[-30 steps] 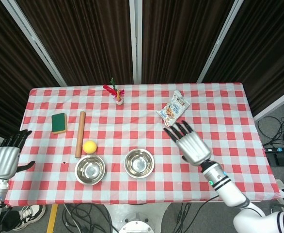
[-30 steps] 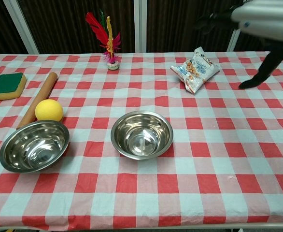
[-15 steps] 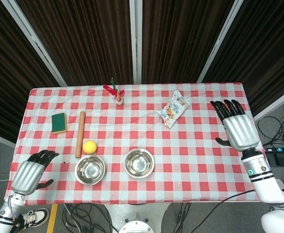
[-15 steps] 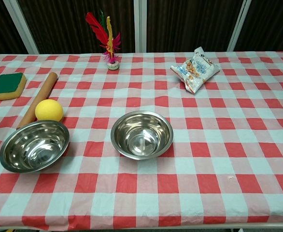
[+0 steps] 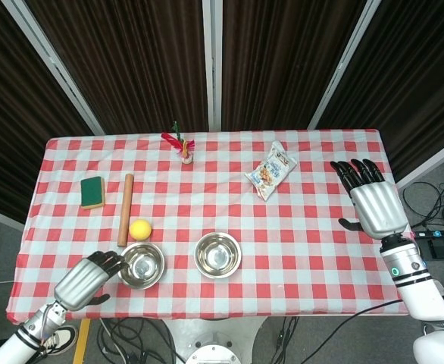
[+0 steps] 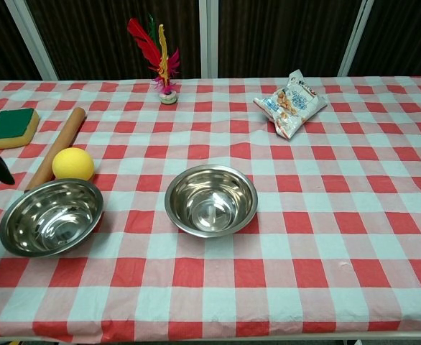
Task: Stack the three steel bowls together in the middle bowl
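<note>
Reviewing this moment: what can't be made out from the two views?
- Third steel bowl: only two separate ones show, left bowl and middle bowl; whether one is nested cannot be told.
- Left hand: chest view's left edge shows just a dark fingertip; contact with the left bowl is unclear.
- Right hand: outside the chest view.
- Snack bag: print too small.

Sponge (image 5: 92, 192), rolling pin (image 5: 125, 209), yellow ball (image 5: 139, 229), shuttlecock (image 5: 181, 145), snack bag (image 5: 270, 171).

Bright, even overhead light; soft short shadows under the steel bowls (image 6: 210, 200), whose insides catch glare; both views sharp, dark curtains (image 5: 139, 61) behind
</note>
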Available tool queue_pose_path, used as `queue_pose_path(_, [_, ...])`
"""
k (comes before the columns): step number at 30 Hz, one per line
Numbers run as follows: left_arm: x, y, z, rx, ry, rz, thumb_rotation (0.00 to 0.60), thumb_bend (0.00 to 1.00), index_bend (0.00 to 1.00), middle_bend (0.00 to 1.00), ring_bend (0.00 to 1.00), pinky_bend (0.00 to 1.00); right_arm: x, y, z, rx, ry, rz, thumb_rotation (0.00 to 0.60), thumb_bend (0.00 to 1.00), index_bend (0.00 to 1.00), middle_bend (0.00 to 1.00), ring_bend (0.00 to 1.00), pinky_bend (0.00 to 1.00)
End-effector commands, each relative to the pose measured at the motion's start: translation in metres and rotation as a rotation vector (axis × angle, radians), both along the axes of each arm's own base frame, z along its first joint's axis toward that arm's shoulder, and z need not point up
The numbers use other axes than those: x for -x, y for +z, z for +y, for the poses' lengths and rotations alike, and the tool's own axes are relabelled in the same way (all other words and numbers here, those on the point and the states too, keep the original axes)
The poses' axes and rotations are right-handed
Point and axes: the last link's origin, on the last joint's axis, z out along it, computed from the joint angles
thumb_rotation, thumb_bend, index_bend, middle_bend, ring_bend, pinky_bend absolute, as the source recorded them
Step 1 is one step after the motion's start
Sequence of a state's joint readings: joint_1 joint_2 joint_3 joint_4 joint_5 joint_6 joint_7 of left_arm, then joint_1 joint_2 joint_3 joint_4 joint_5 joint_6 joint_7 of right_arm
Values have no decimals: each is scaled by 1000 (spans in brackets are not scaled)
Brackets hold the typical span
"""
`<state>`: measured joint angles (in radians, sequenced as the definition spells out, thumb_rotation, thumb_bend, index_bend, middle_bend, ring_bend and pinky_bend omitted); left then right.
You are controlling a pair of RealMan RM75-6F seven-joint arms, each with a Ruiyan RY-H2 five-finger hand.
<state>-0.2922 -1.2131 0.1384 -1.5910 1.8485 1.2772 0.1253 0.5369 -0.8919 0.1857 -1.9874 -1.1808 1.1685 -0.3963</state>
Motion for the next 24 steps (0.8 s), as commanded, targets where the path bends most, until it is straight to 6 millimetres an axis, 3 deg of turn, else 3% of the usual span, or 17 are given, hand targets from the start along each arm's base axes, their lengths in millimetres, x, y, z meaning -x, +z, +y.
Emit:
queue_pose_path(1, [2,-10,-3,32,14,-17,600,126,334,376,273,363,0,-2,0,-7,-6,3,600,0,17,106,65,82])
queue_pose_path(12, [8,-45,7,121,12,-3,600,178,334,377,273,363,-2,-5,0,-19,-21,14,600,0,17,106,65,82])
queue_pose_path(24, [20,-58,22,115,29,13,600,219,368,409,317,407,6,-3,-1,-14,-48,22,600,0,18,106,65,82])
